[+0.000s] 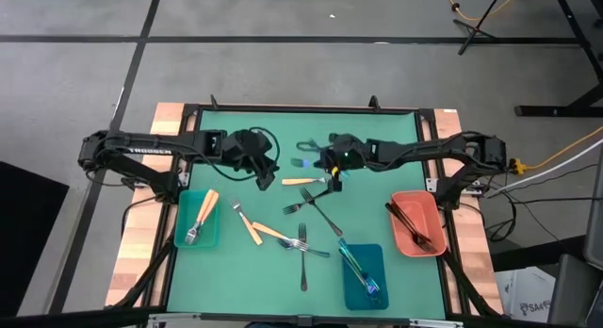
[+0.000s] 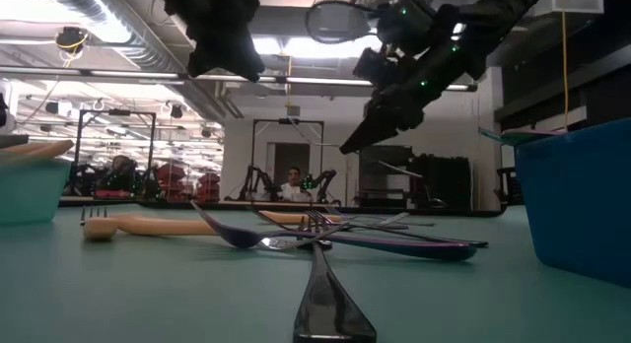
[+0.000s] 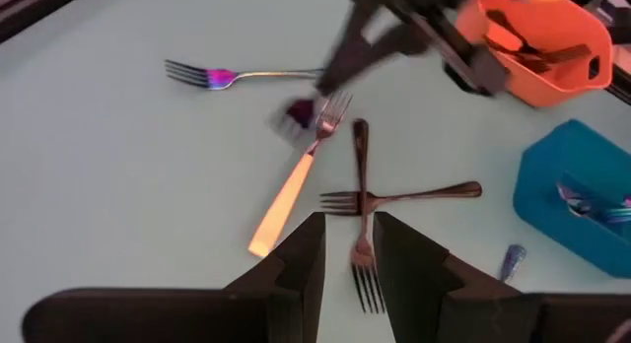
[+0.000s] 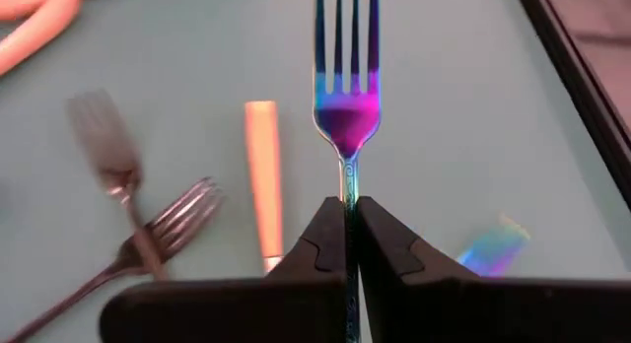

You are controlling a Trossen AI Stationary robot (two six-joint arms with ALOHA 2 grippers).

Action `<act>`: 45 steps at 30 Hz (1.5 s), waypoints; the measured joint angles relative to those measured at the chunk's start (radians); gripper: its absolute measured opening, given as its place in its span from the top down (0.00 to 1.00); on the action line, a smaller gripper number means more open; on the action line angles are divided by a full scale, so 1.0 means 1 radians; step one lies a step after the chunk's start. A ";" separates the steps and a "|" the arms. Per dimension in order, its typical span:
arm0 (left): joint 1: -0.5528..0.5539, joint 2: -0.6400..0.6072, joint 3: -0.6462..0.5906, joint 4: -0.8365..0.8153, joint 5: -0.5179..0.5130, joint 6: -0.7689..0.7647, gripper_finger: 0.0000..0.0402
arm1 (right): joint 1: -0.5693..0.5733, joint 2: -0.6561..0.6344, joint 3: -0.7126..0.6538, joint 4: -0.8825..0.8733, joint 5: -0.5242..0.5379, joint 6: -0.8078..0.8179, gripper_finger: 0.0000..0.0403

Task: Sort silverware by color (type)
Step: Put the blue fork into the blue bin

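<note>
My right gripper (image 1: 330,173) hangs over the table's middle, toward its far edge, shut on an iridescent blue-purple fork (image 4: 346,97). That fork's tines (image 1: 300,163) point toward the table's left. My left gripper (image 1: 266,175) hovers open just left of it with nothing between its fingers (image 3: 296,269). Below them lie an orange-handled fork (image 3: 294,185) and two crossed dark forks (image 3: 367,197), flat on the green mat. More silverware lies nearer the front: orange-handled pieces (image 1: 256,229) and dark forks (image 1: 303,253). My right gripper pinches the iridescent fork's thin handle (image 4: 347,190) between its two fingers. The fingers slant down from the table's right. The fork sticks out ahead of them, tines forward, and looks lifted clear of the mat, with a second iridescent fork on the mat beside it.
A teal tray (image 1: 181,236) at the front left holds orange-handled pieces. A blue tray (image 1: 377,257) at the front holds iridescent ones. A salmon tray (image 1: 403,198) at the right holds dark ones. The mat's black frame (image 1: 301,107) bounds the table.
</note>
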 joint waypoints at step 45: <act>0.074 0.371 0.000 0.378 0.426 -0.079 0.79 | 0.247 -0.002 0.000 0.057 0.236 -0.532 1.00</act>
